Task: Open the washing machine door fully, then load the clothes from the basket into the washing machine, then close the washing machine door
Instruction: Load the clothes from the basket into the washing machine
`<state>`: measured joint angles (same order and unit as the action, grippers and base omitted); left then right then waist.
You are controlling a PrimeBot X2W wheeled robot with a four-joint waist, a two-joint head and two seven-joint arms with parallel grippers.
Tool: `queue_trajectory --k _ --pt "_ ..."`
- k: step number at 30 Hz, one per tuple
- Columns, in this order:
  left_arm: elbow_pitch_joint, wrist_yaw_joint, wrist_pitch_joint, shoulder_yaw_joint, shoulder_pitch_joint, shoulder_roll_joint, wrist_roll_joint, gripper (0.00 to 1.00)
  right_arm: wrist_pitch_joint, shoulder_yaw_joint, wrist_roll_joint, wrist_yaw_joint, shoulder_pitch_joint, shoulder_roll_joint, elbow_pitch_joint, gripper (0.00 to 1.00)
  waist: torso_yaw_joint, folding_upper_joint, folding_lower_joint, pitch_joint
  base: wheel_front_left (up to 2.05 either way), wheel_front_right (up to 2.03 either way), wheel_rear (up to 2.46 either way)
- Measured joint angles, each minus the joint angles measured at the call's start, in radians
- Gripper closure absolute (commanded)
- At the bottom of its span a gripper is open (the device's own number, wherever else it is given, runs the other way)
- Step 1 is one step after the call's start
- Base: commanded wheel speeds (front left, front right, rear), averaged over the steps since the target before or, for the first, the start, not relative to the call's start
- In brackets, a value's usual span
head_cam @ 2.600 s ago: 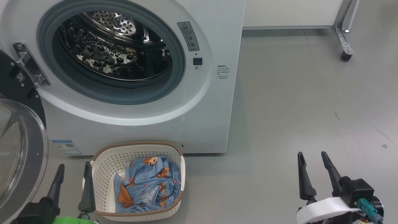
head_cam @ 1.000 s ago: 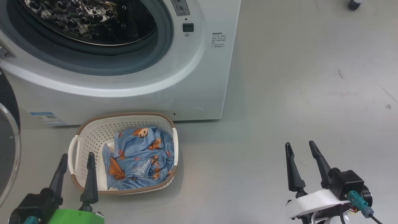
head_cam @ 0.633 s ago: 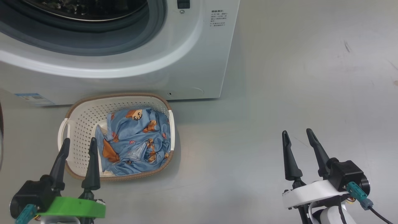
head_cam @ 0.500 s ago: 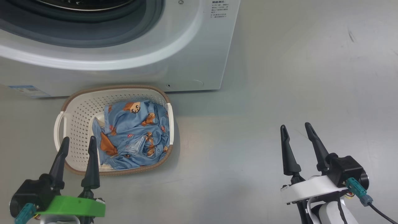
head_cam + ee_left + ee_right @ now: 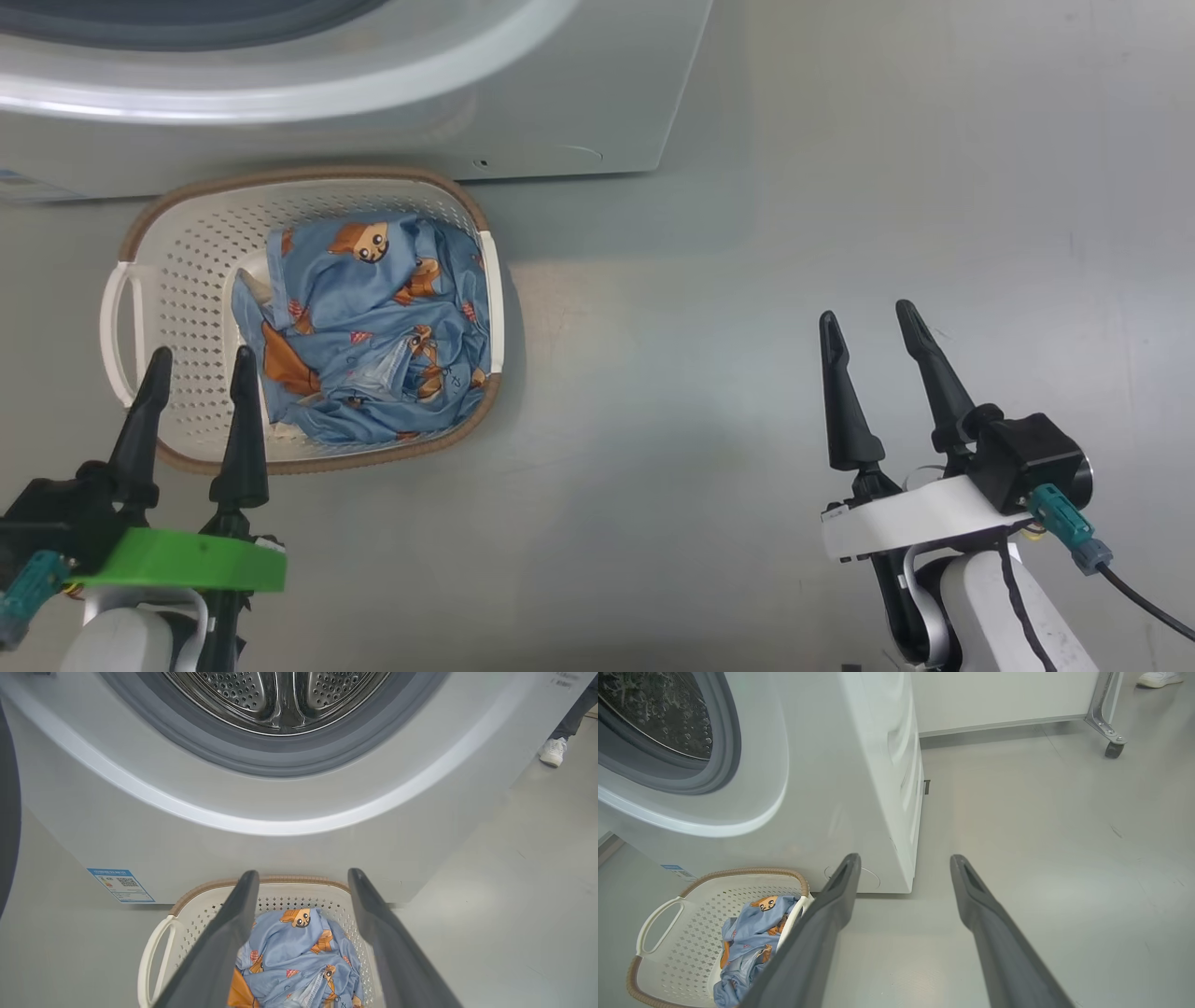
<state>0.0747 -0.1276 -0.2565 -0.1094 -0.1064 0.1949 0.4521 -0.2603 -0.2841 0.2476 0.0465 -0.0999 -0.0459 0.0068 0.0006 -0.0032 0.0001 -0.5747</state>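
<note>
The cream basket [image 5: 187,243] sits on the floor against the front of the white washing machine [image 5: 373,112]. Crumpled blue clothes [image 5: 373,317] with orange figures fill its right half. My left gripper [image 5: 203,355] is open, its tips over the basket's near left corner and touching nothing. In the left wrist view the left gripper [image 5: 302,873] frames the clothes [image 5: 299,952], with the drum [image 5: 280,695] open above. The dark rim of the washing machine door [image 5: 7,812] stands swung out at the left. My right gripper [image 5: 865,313] hangs open over bare floor, far right of the basket.
Grey floor stretches right of the machine. A metal leg with a caster [image 5: 1111,742] stands at the back right, below a white panel. A person's white shoe [image 5: 553,752] shows beyond the machine's right side.
The head camera has tilted down, so the machine and basket slid up the picture and the drum opening left it. Both grippers stay open and empty, but have moved lower.
</note>
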Motion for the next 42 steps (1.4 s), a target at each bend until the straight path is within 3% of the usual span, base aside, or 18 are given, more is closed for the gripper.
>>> queue_trajectory --k 12,33,42 --pt "0.12 0.0 0.016 -0.083 -0.117 0.089 0.036 0.0 0.0 -0.046 0.016 0.016 -0.058 -0.003 -0.001 0.0 -0.03 0.0 0.0 -0.111 0.0 0.0 0.0" --pt "0.295 0.0 0.218 -0.194 -0.35 0.242 0.163 0.0 0.0 -0.098 0.029 0.044 -0.119 -0.004 -0.016 0.0 -0.107 0.0 0.0 -0.283 0.0 0.0 0.0" --pt "0.344 0.0 0.307 -0.227 -0.441 0.271 0.221 0.0 0.0 -0.113 0.047 0.053 -0.131 -0.004 -0.027 0.0 -0.136 0.0 0.0 -0.351 0.0 0.0 0.0"
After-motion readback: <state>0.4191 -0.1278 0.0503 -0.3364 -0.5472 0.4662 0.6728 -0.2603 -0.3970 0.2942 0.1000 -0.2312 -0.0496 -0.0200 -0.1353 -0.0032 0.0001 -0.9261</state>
